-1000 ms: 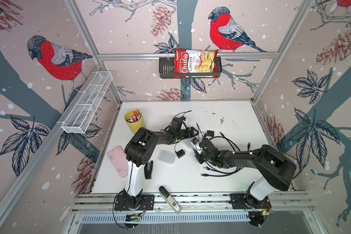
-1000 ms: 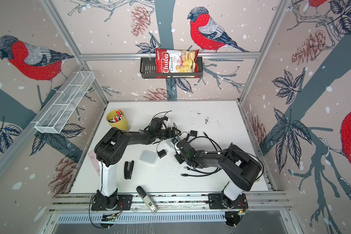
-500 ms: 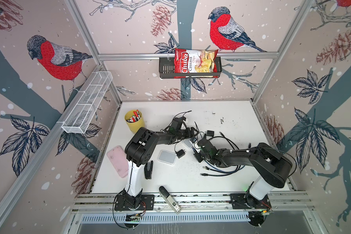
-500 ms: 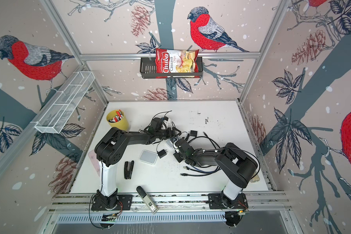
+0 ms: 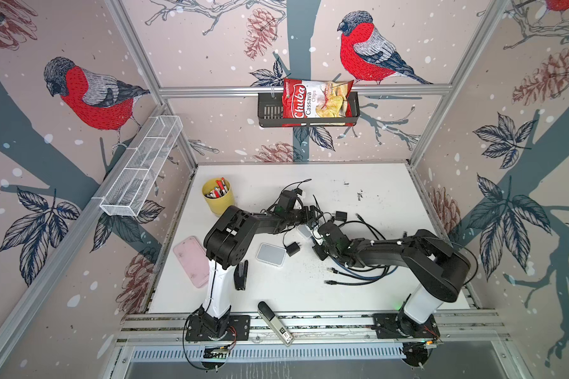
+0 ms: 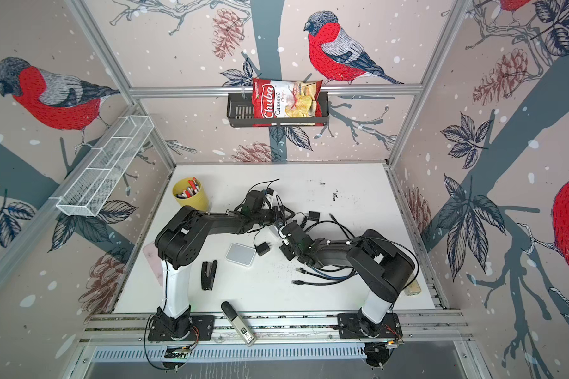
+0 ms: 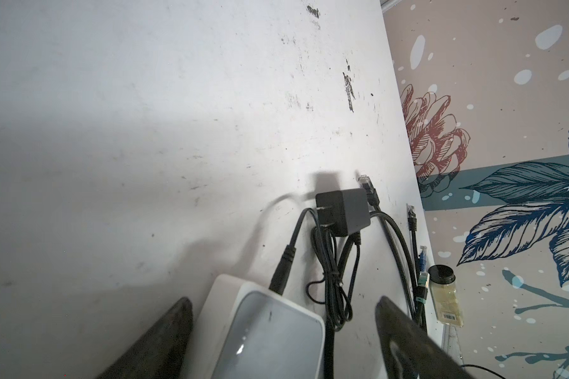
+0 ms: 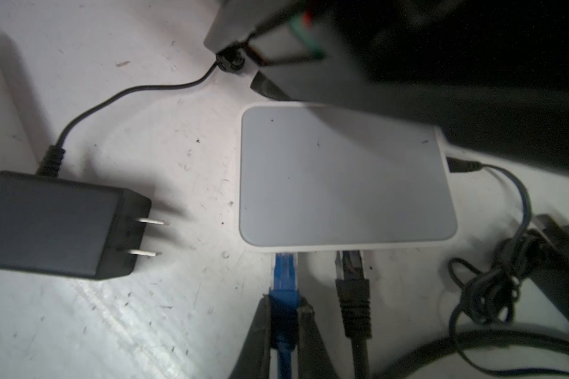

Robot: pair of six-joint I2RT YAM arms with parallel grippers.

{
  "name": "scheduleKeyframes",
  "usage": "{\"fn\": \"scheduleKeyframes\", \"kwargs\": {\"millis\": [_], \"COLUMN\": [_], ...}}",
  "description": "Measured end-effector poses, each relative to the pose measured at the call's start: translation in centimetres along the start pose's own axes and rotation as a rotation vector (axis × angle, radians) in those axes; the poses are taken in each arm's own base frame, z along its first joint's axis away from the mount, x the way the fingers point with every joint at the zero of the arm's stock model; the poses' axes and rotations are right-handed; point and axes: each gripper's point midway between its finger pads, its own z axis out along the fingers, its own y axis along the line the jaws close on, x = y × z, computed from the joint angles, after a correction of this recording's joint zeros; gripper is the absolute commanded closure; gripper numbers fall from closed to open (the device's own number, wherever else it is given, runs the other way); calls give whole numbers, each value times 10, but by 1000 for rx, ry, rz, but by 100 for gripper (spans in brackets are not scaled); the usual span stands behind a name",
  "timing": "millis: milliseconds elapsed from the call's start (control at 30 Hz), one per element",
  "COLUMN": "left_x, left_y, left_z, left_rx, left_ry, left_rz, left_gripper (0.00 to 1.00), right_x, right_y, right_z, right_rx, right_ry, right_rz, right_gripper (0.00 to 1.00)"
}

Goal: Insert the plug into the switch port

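The switch (image 8: 342, 177) is a small white box with a grey top, lying flat on the table. It also shows between the two grippers in a top view (image 5: 304, 230). My right gripper (image 8: 284, 303) is shut on the blue plug (image 8: 284, 272). The plug's clear front end meets the switch's side at a port. A black plug (image 8: 352, 272) sits in the neighbouring port. My left gripper (image 7: 283, 311) is open, and its fingers (image 7: 178, 318) straddle the switch (image 7: 270, 338) from the opposite side. Both grippers meet mid-table in both top views, the left (image 5: 311, 216) and the right (image 5: 316, 234).
A black power adapter (image 8: 56, 226) lies beside the switch, with another adapter (image 7: 342, 210) beyond it. A second white box (image 5: 270, 255), coiled cables (image 5: 355, 272), a stapler (image 5: 241, 274), a pink case (image 5: 191, 261) and a yellow pen cup (image 5: 218, 197) are on the table. A small bottle (image 7: 444, 298) lies near the right edge.
My right arm has pushed slightly forward toward the switch with the blue plug in its grip. The left arm has stayed in place.
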Motion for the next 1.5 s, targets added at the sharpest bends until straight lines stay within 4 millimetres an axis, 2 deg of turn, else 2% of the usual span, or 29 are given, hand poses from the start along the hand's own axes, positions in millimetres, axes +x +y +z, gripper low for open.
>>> {"fn": "scheduleKeyframes", "kwargs": {"millis": [333, 1067, 1233, 1333, 1500], "left_x": [-3, -23, -29, -29, -30], "left_y": [1, 10, 5, -10, -10], "left_z": [1, 7, 8, 10, 10], "left_rx": [-10, -66, -46, 11, 18], "left_ry": [-19, -130, -157, -161, -174], "left_rz": [13, 84, 105, 106, 84], "left_gripper": [14, 14, 14, 14, 14], "right_x": [-2, -19, -23, -29, -32], "right_y": [-2, -12, -12, -11, -11], "right_z": [5, 23, 26, 29, 32], "right_rx": [12, 31, 22, 5, 1], "right_ry": [-1, 14, 6, -19, -34], "right_rz": [-2, -73, -95, -90, -86], "right_gripper": [92, 91, 91, 91, 91]}}
